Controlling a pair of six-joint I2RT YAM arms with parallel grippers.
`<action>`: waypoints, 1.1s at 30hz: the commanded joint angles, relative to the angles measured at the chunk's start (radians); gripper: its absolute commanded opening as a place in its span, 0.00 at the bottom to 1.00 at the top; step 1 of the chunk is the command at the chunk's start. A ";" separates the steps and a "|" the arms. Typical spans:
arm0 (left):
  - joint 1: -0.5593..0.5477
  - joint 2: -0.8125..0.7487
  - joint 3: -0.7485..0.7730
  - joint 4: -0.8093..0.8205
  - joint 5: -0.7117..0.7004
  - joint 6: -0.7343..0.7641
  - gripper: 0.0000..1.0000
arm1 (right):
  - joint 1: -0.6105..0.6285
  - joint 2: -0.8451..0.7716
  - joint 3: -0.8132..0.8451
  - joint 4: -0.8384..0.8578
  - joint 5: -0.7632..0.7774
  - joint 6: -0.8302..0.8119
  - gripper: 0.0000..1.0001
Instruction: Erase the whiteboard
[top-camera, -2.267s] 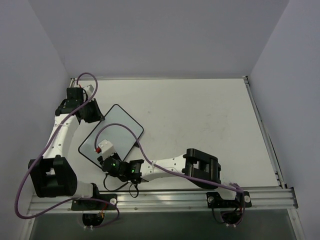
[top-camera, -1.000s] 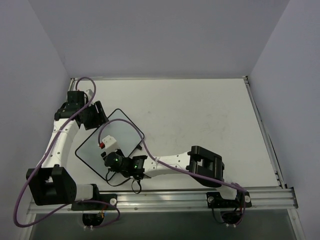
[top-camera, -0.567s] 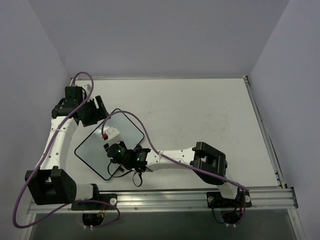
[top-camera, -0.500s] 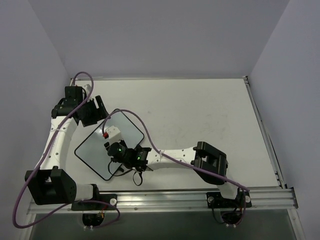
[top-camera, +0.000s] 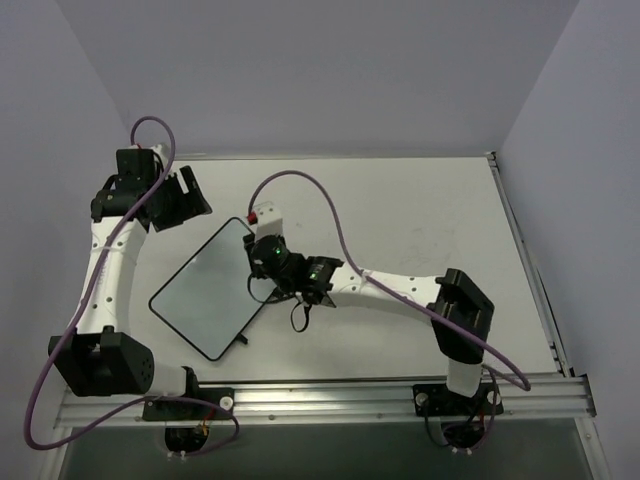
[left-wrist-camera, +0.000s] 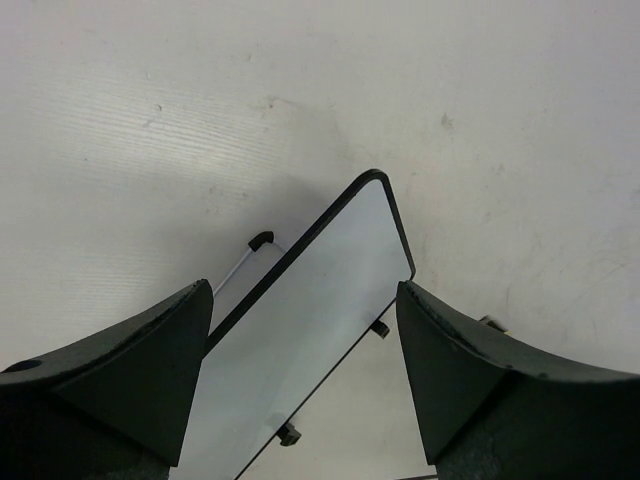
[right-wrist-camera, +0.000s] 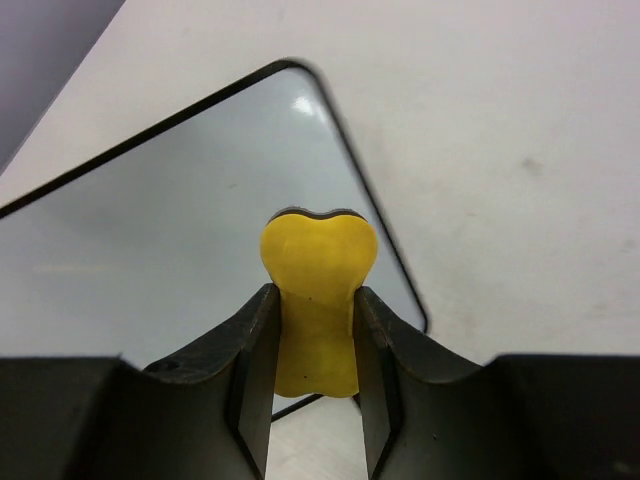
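Note:
The whiteboard (top-camera: 205, 292) stands tilted on the table at the left, set diagonally, and its glossy face looks blank. My right gripper (top-camera: 258, 272) hangs over the board's right edge, near its far corner. In the right wrist view this gripper (right-wrist-camera: 315, 300) is shut on a small yellow block (right-wrist-camera: 318, 262), which hovers over the whiteboard (right-wrist-camera: 150, 230) close to its rounded corner. My left gripper (top-camera: 188, 200) is raised beyond the board's far corner and touches nothing. In the left wrist view it (left-wrist-camera: 302, 290) is open, and the whiteboard (left-wrist-camera: 330, 280) with its small black feet lies below the gap.
The white table (top-camera: 420, 230) is walled at the left, back and right. An aluminium rail (top-camera: 330, 395) with the arm bases runs along the near edge. Purple cables (top-camera: 300, 180) loop above both arms.
My right arm swept the yellow block from the board's near end to its far right edge. My left gripper opened wider and drew back from the board's far corner.

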 joint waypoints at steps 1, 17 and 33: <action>0.007 0.027 0.071 -0.009 -0.004 -0.004 0.83 | -0.107 -0.135 -0.042 -0.059 0.047 0.037 0.00; 0.007 0.099 0.131 0.035 0.052 -0.021 0.82 | -0.518 -0.212 -0.243 -0.227 -0.007 0.145 0.08; 0.007 0.090 0.117 0.052 0.071 -0.009 0.82 | -0.580 -0.114 -0.270 -0.228 -0.033 0.163 0.85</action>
